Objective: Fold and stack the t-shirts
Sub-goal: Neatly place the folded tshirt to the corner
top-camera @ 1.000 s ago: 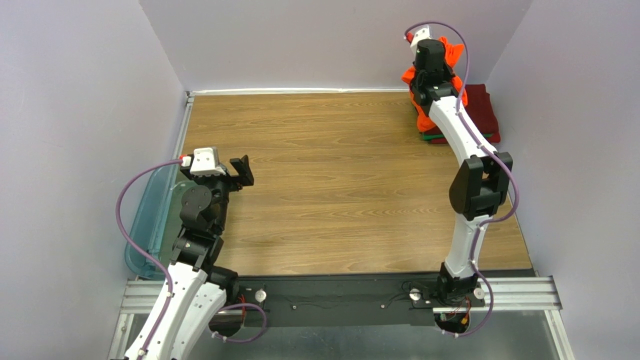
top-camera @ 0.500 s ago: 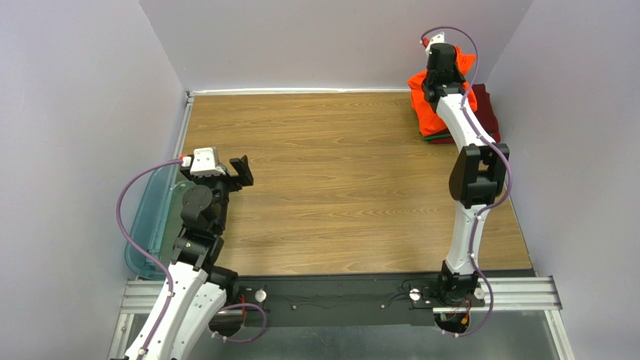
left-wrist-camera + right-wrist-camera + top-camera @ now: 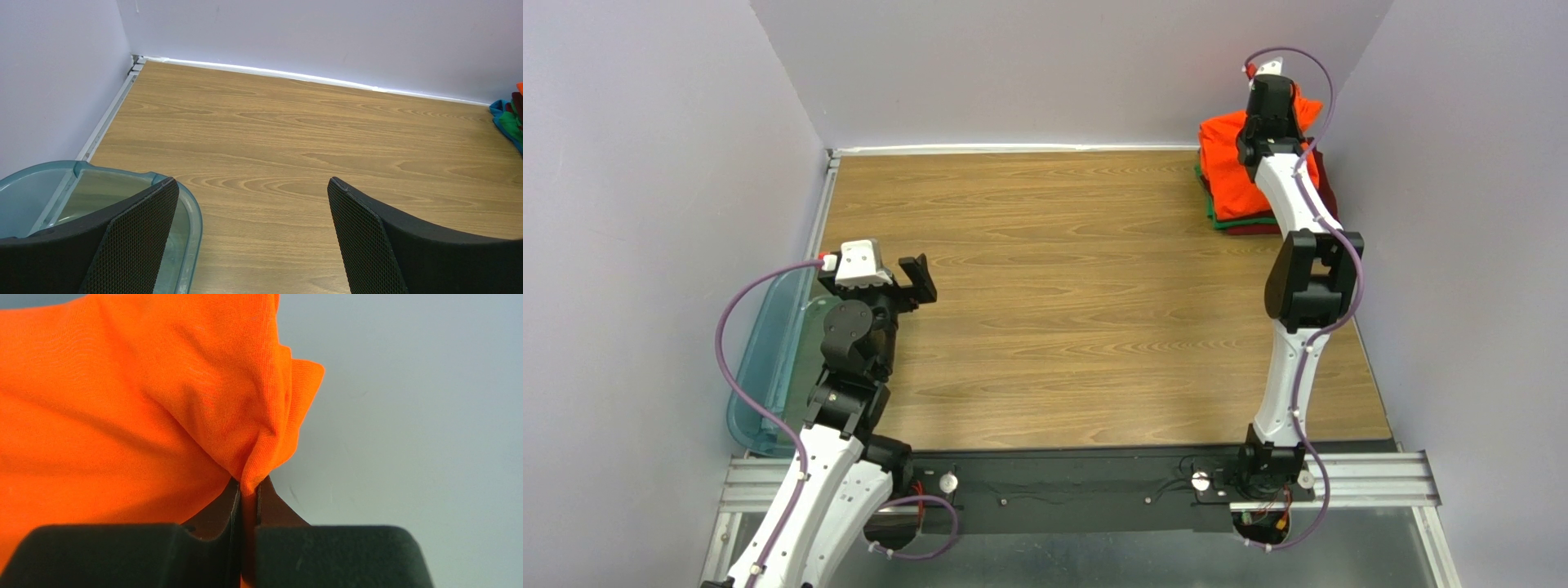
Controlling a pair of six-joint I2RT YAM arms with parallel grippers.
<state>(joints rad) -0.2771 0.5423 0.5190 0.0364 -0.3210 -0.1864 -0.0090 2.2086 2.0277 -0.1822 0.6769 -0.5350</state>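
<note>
A bright orange t-shirt (image 3: pixel 1234 159) lies over the stack of folded t-shirts (image 3: pixel 1244 224) in the far right corner, where green and dark red edges show beneath it. My right gripper (image 3: pixel 248 489) is shut on a pinched fold of the orange t-shirt (image 3: pixel 123 398), close to the right wall. In the top view the right gripper (image 3: pixel 1274 108) sits at the back of the stack. My left gripper (image 3: pixel 251 190) hangs open over the left of the table with nothing between its fingers (image 3: pixel 374 239). The left gripper (image 3: pixel 918 277) is far from the shirts.
A translucent blue-grey plastic bin (image 3: pixel 766 355) lies off the table's left edge; its rim (image 3: pixel 190 214) shows under my left finger. Walls close in the table at the back and on both sides. The stack's edge (image 3: pixel 508 119) shows at the far right.
My right gripper has carried the orange t-shirt to the right and slightly toward the front, spreading it over the stack toward the wall. The left arm has not moved.
</note>
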